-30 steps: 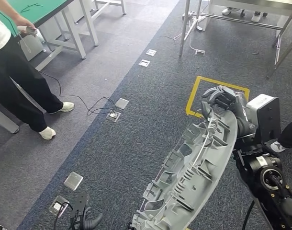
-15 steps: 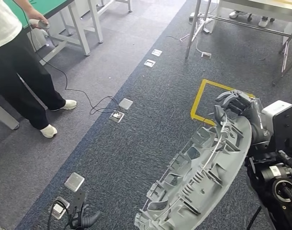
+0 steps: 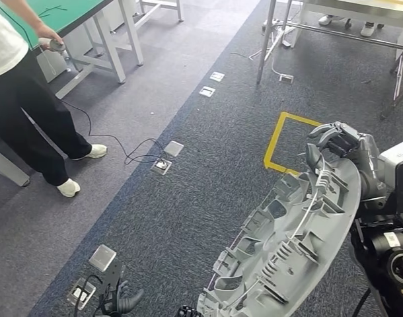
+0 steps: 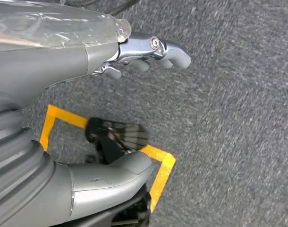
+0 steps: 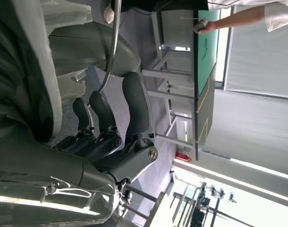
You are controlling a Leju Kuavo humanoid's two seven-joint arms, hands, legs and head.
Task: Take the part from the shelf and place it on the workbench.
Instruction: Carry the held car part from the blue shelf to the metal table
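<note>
Part (image 3: 289, 244) carried over the carpet (image 3: 189, 198)

The far end of the grey ribbed part was grasped by the right hand (image 3: 339, 142), fingers curled over its rim — it was held at right, near a yellow tape square (image 3: 277, 142). The left hand (image 4: 142, 54) was left released, fingers apart, nothing held.

The part (image 3: 289, 244) looks like matt grey moulded plastic, ribbed. Beneath it, the floor (image 3: 189, 198) is rough grey carpet with glossy yellow tape (image 3: 272, 142).
</note>
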